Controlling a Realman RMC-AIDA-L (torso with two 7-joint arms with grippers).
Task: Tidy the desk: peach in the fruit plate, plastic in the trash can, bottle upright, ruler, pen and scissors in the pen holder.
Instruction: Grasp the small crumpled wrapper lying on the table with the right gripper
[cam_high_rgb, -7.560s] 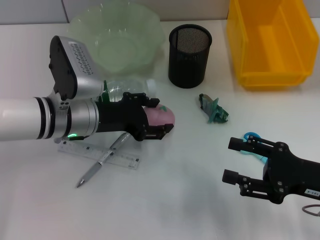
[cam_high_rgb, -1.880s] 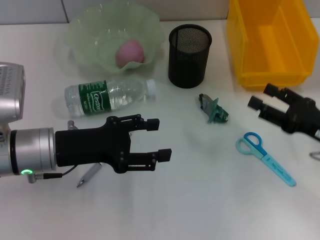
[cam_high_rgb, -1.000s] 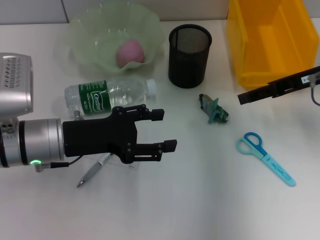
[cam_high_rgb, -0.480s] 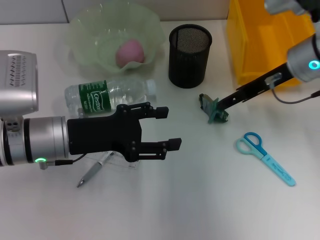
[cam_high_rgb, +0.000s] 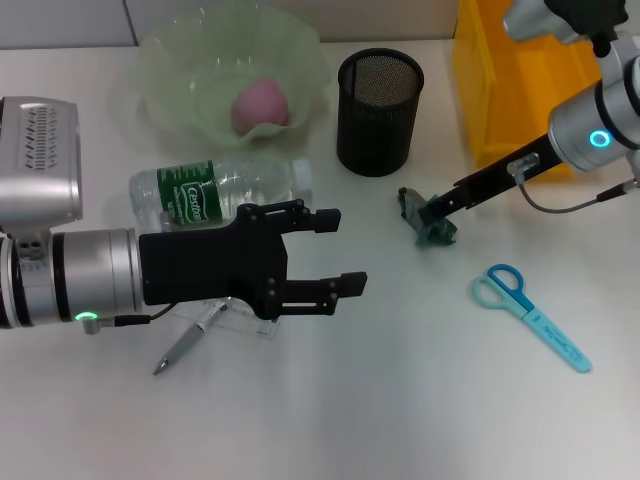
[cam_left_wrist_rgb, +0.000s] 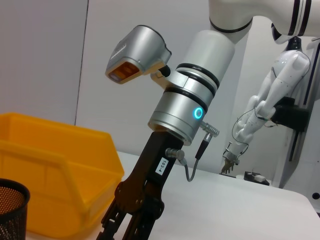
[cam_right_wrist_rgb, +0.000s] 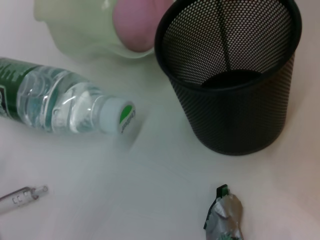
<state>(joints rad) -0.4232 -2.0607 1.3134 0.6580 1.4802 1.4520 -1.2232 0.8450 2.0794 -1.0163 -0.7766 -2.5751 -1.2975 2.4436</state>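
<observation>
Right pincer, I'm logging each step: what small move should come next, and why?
Probably close on the crumpled plastic: the right pincer has its tips at the scrap, and the yellow trash can is near. The left pincer hovers open.

Between the pen holder (cam_high_rgb: 380, 98) and the trash can (cam_high_rgb: 545, 85) you have a narrow lane of bare desk (cam_high_rgb: 400, 400), but the right gripper (cam_high_rgb: 432, 210) and its arm pass in front of it, reaching down to the plastic (cam_high_rgb: 428, 222). The left gripper (cam_high_rgb: 335, 250), fingers spread, hangs over the ruler (cam_high_rgb: 240, 322) and pen (cam_high_rgb: 185, 345) and blocks the way there from above. The lying bottle (cam_high_rgb: 215, 190) closes the path just in front of the fruit plate (cam_high_rgb: 170, 70). Around the scissors (cam_high_rgb: 530, 315) the desk is free on all sides.
</observation>
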